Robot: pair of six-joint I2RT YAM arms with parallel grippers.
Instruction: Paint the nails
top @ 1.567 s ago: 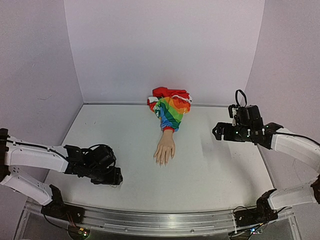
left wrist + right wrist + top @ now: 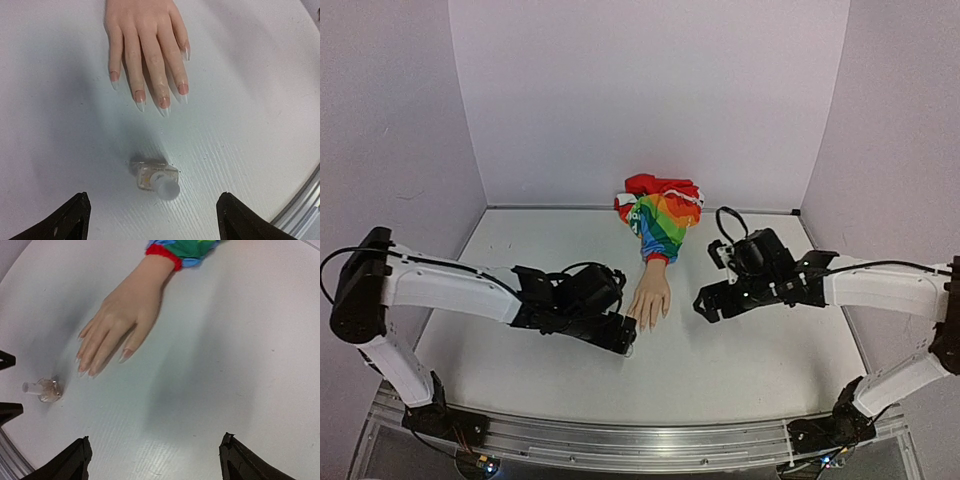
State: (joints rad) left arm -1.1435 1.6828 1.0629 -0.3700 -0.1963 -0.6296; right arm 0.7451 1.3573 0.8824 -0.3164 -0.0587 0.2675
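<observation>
1 high rear overview, 2 close downward wrist views, fake hand (image 2: 650,297) in all 3.

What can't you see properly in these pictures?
- Top view: the bottle is mostly hidden under the left gripper.
- Left wrist view: the fake hand is cut off by the top edge; the bottle's label is blurred.
- Right wrist view: the nails are too small to judge paint.
</observation>
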